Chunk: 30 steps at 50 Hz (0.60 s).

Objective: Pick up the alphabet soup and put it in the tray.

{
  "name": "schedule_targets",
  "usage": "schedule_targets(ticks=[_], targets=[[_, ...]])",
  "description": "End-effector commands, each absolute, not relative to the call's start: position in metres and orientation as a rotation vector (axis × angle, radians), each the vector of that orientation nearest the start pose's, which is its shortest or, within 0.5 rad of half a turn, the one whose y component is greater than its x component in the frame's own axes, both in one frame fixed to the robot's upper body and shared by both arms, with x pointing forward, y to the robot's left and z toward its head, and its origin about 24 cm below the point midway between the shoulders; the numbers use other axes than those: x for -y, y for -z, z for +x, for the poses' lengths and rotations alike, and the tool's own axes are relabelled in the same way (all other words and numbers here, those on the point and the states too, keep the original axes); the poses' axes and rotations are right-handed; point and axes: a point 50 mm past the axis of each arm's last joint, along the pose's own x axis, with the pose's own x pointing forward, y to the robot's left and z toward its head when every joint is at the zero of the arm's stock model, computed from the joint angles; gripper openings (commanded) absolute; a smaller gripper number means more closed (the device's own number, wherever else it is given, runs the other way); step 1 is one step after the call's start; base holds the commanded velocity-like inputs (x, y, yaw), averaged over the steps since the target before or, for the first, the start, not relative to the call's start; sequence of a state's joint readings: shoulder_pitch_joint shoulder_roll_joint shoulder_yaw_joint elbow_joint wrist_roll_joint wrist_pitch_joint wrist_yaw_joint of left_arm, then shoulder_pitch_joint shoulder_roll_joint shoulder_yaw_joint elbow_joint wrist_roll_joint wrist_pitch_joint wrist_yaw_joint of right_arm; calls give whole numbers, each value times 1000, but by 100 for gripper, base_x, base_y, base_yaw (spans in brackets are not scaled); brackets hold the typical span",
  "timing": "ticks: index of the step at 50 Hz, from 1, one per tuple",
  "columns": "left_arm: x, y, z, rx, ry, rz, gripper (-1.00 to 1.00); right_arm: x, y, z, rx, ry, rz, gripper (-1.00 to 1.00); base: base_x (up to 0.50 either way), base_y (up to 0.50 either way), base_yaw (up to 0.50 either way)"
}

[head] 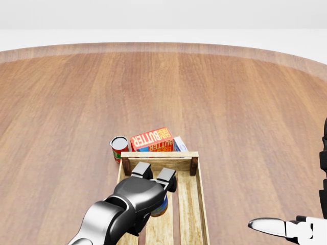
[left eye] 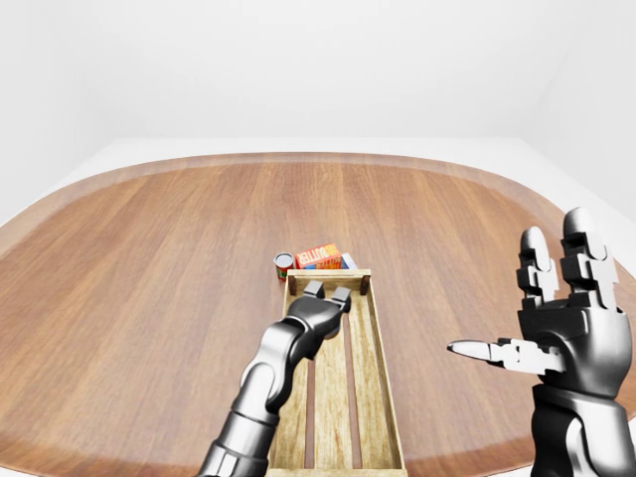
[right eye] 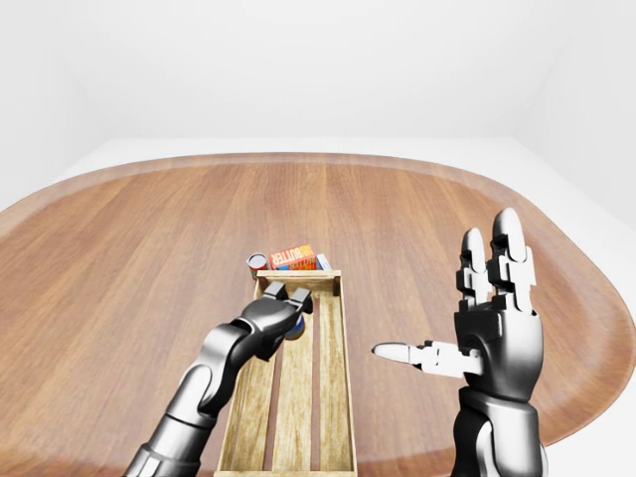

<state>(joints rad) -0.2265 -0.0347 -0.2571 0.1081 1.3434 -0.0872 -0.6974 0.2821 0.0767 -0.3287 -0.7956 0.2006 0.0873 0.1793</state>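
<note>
My left hand (head: 155,177) is shut on the alphabet soup can (head: 162,206), of which only a blue and orange edge shows under the fingers. It holds the can inside the wooden tray (head: 200,204), just below the tray's top end wall in the head view. I cannot tell whether the can rests on the slats. The hand also shows in the left-eye view (left eye: 326,298). My right hand (left eye: 517,318) is open and empty, fingers spread upward, to the right of the tray.
A red can (head: 119,148) stands just above the tray's top left corner. An orange butter box (head: 152,139) and a small white and blue box (head: 180,144) lie against the tray's top end. The round wooden table (left eye: 149,258) spreads all around.
</note>
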Motion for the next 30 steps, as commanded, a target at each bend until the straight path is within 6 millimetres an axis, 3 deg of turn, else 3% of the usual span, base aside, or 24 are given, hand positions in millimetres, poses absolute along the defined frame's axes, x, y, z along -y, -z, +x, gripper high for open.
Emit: schedule_targets(ticks=[1,9,30], targets=[[-46,-42,270,-93,848,1443,-100,211,-155,163,461,164,36,100,0,0,0],[-43,-42,270,-90,858,1432,-100,211,-154,165,456,163,37,100,0,0,0],[-33,-15,267,-144,931,1421,-100,212,-155,162,459,168,40,100,0,0,0]])
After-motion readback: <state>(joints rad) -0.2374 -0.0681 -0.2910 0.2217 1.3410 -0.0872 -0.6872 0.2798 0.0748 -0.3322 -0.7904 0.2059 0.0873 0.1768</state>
